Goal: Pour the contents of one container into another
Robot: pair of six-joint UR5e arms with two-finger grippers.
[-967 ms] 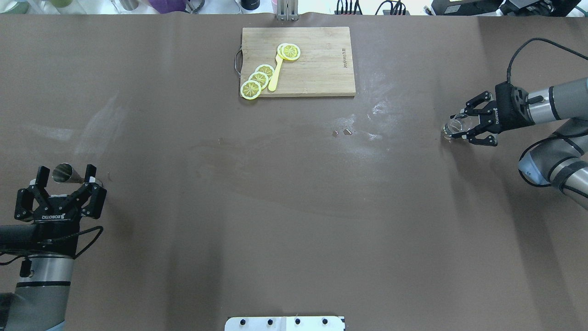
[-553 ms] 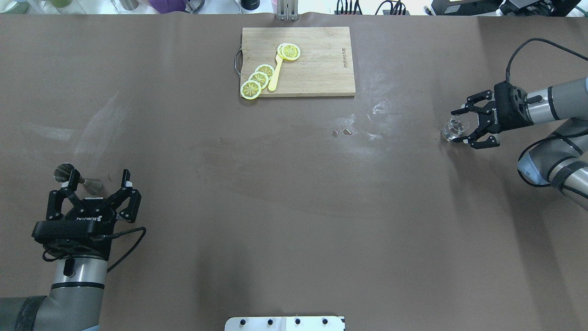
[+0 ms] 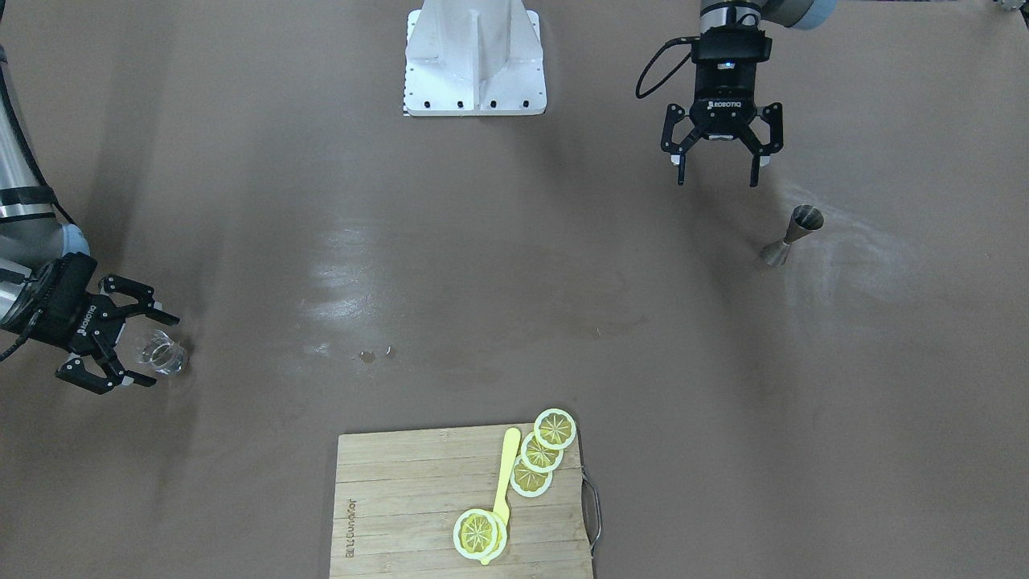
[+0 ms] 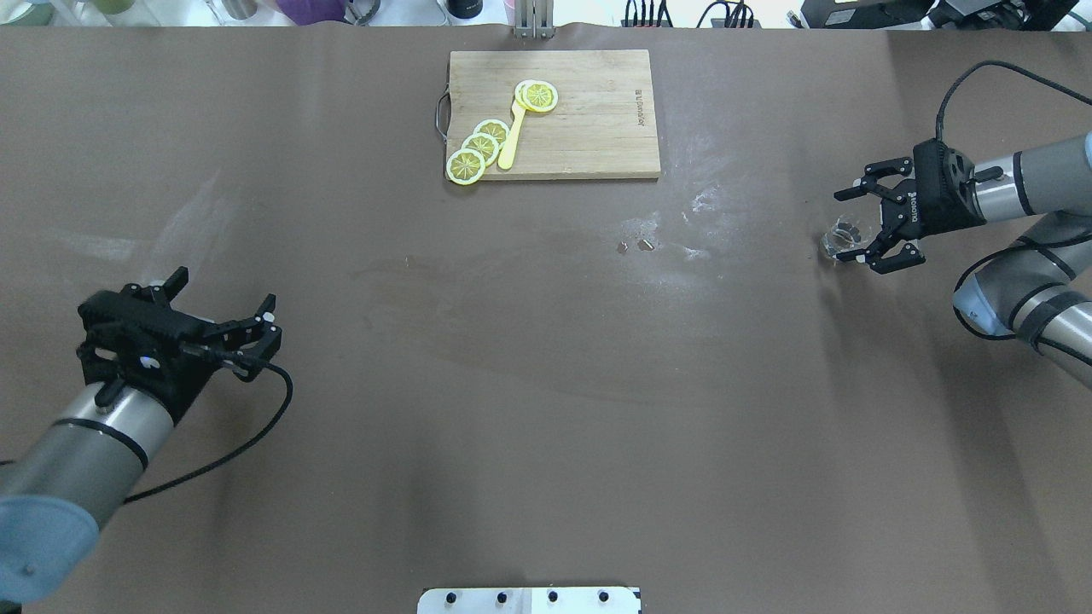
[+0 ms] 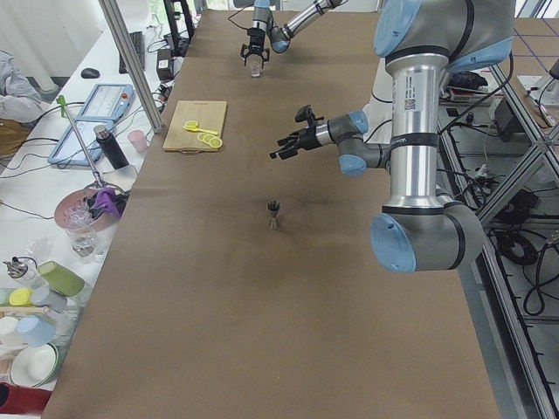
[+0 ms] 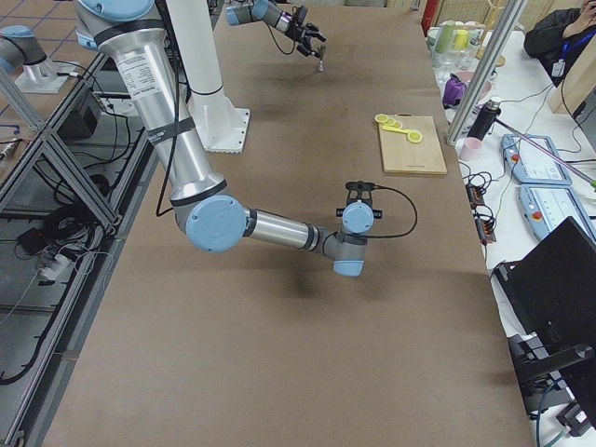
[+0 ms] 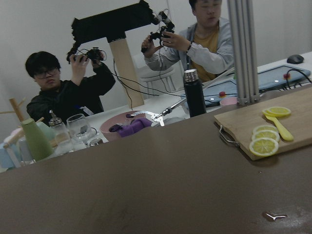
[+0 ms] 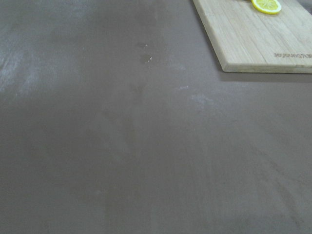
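A small steel jigger (image 3: 792,233) stands upright on the brown table, also visible from the left end as the jigger (image 5: 273,214). My left gripper (image 3: 715,173) hangs open behind it, apart from it and holding nothing. From overhead, the left gripper (image 4: 223,294) and its arm cover the jigger. A clear glass (image 3: 161,354) stands on the table between the spread fingers of my open right gripper (image 3: 161,351). Overhead, the glass (image 4: 840,232) sits at the mouth of the right gripper (image 4: 843,226). Neither wrist view shows either container.
A wooden cutting board (image 4: 597,128) with lemon slices (image 4: 478,149) and a yellow stick lies at the far middle. Small wet spots (image 4: 636,246) mark the table in front of it. The white robot base (image 3: 474,56) sits at the near edge. Two people sit beyond the far side.
My left gripper has backed away from the jigger, which it straddled, and swung right, staying open. The right gripper has spread wider around the glass and pulled back slightly.
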